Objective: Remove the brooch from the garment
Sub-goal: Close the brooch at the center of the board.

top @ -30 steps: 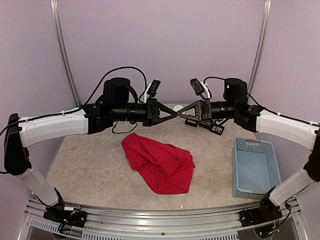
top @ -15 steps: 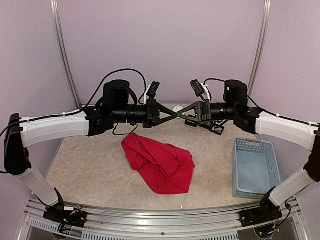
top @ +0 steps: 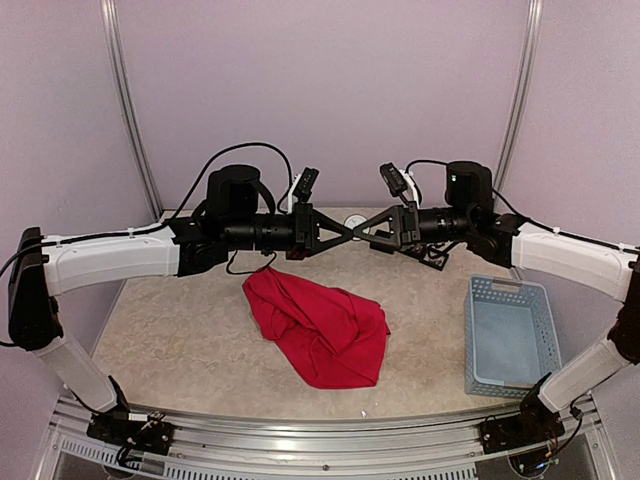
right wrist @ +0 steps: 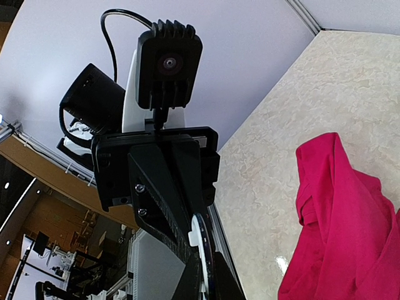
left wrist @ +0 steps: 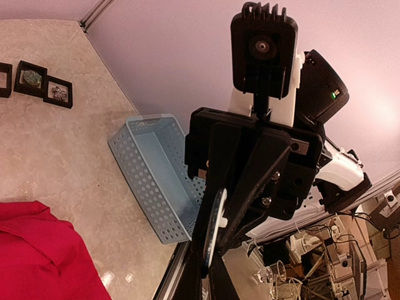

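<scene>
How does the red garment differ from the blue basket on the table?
The garment is bright red soft fabric, crumpled in folds; the basket is pale blue perforated plastic with straight walls. The garment lies in the middle of the table, the basket near its right edge. The garment covers more surface than the basket. Both rest on the table, apart from each other.

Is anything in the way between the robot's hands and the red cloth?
Nothing that I can see. The left gripper and the right gripper meet tip to tip up in the air, just beyond the red cloth, with only open air between. The blue basket sits off to the right, out of the way.
</scene>
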`<action>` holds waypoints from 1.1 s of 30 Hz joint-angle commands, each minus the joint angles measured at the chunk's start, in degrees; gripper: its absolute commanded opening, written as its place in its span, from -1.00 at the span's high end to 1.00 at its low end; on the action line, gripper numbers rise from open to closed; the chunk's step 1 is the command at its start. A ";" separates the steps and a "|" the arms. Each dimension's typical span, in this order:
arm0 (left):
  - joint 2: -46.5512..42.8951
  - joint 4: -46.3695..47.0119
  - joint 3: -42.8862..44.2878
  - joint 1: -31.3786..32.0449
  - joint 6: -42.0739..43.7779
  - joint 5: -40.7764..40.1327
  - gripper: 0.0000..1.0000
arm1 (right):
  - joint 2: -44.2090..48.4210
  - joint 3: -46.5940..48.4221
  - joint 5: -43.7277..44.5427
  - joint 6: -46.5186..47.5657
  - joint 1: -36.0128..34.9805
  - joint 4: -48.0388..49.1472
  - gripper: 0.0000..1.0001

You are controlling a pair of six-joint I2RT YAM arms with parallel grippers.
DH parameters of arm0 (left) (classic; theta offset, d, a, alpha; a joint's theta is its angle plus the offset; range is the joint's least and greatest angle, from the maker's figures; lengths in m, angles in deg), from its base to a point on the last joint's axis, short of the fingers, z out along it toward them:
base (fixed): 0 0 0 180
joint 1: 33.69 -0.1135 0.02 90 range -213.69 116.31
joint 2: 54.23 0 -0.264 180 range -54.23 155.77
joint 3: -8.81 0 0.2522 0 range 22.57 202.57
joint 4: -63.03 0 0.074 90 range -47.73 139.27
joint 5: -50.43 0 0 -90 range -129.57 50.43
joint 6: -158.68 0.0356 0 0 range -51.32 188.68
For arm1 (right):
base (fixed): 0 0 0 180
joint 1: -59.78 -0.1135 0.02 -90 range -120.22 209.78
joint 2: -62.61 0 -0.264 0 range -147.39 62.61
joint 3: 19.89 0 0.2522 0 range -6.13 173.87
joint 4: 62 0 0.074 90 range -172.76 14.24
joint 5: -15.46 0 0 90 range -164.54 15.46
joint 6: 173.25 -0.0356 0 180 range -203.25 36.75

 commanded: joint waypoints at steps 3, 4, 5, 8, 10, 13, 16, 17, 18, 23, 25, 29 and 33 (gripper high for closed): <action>-3.65 0.18 -1.28 -0.74 -0.18 1.70 1.00 | 2.25 -2.57 13.32 -0.74 4.21 -4.49 0.86; -3.59 0.11 -1.29 -0.70 -0.19 1.65 1.00 | 2.54 -2.86 13.58 -0.90 4.46 -4.31 0.86; -3.65 0.05 -1.33 -0.70 -0.25 1.56 1.00 | 2.84 -3.14 13.89 -1.08 4.75 -4.16 0.85; -3.83 -0.04 -1.55 -0.74 -0.39 1.23 1.00 | 3.83 -3.77 14.99 -1.24 5.19 -4.09 0.85; -3.98 -0.02 -1.71 -0.70 -0.38 1.02 1.00 | 4.35 -3.88 15.92 -1.24 5.36 -4.38 0.85; -4.16 0.15 -1.98 -0.70 -0.36 0.78 1.00 | 4.88 -4.00 17.35 -1.26 5.83 -5.70 0.85; -4.51 0.09 -2.19 -0.74 -0.31 0.64 1.00 | 5.26 -4.39 18.09 -1.58 6.29 -6.04 0.86; -4.60 0.16 -2.33 -0.78 -0.39 0.66 1.00 | 5.47 -4.52 18.35 -1.67 6.37 -5.88 0.86; -4.62 0.24 -2.49 -0.75 -0.57 0.57 1.00 | 5.69 -4.61 18.59 -1.68 6.42 -5.82 0.86; -4.87 0.26 -3.03 -0.73 -0.91 0.21 1.00 | 6.35 -5.01 18.70 -1.77 6.46 -5.19 0.84; -4.89 0.13 -3.13 -0.78 -0.95 0.26 1.00 | 6.42 -5.27 17.67 -1.77 6.49 -4.16 0.79; -4.47 0.04 -2.80 -0.70 -0.98 1.77 1.00 | 6.04 -5.83 9.94 -2.21 6.50 3.32 0.61; -2.92 -3.11 0.42 0.16 0.88 2.64 1.00 | 5.01 -5.20 -4.96 -5.47 6.51 17.27 0.21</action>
